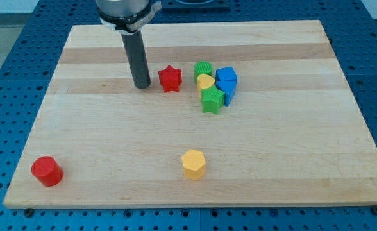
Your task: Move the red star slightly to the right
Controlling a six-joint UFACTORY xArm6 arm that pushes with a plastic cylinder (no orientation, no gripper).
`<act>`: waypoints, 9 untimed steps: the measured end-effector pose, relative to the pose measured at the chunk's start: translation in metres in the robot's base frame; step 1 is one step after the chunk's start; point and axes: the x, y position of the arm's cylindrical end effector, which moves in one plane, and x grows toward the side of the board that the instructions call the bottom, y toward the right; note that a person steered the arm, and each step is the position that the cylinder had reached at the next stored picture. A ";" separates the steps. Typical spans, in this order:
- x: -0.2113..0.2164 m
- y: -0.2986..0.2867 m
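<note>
Nearest you, toward the view's bottom left corner of the desk (pixel 111 160), you have a red cylinder (pixel 47 171) standing alone. To its right, around the bottom middle, sits a yellow hexagonal block (pixel 193 163), also well apart from everything else.

Farther up, past a bare stretch of wood, you reach the cluster on the right of centre. A green star (pixel 212 100) is at its near edge, touching a yellow heart (pixel 205 81) just above it. Behind the heart is a green ribbed block (pixel 202 68), its exact shape hard to make out. On the cluster's right side two blue blocks are packed together: a blue block (pixel 227 89) lower down and a blue cube (pixel 227 76) above it.

The red star (pixel 170 78) lies just left of that cluster, with a small gap to the green ribbed block. Your tool has no jaws to open or close; it is a dark rod, and my tip (pixel 142 85) rests on the desk just left of the red star, very near it but apparently not touching.
</note>
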 end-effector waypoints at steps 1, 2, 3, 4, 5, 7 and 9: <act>0.000 0.006; 0.000 0.012; 0.000 0.021; 0.000 0.028; 0.000 0.028; -0.013 0.001; -0.046 -0.011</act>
